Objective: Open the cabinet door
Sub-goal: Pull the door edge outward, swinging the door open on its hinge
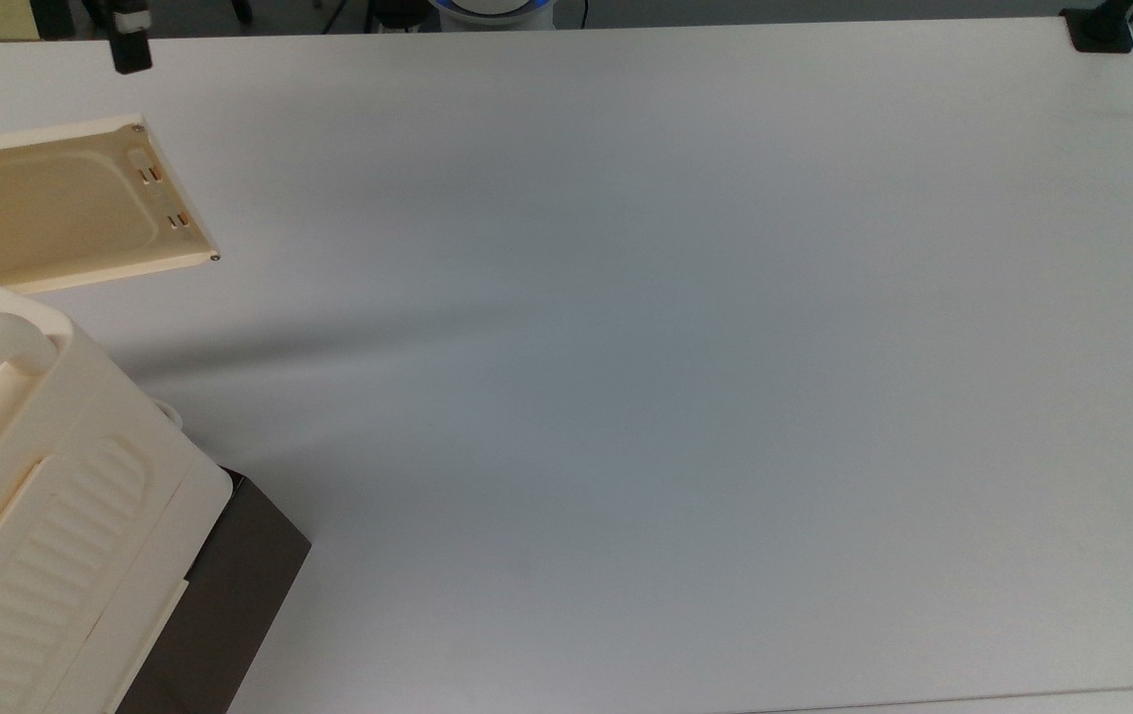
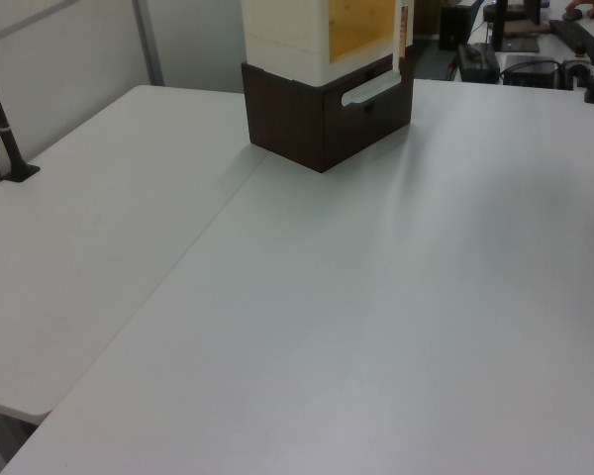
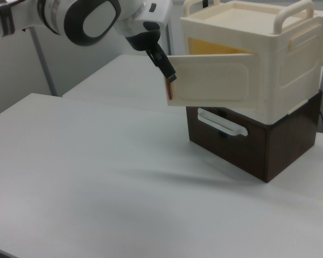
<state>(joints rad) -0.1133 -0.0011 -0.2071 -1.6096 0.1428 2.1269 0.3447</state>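
Right view shows the claw up by the top corner of the cabinet door, at the door's loose end. The claw is wide open. In the top view the claw sits at the picture's top edge, near the corner of the cabinet door, with a strip of bare table between them, so it holds nothing. The door sticks out from the cabinet like an open book page. Its tan inside face shows in the top view, with two little slots near the loose end. In the left view the door shows as a thin strip on the left view's right side of the cabinet. I think the door is light, thin and stiff, and swings easily on its hinge. It looks smooth, so it may be slippery. The best place to take it is the loose end by the slots, far from the hinge. The job looks partly done, since the door stands partly open.
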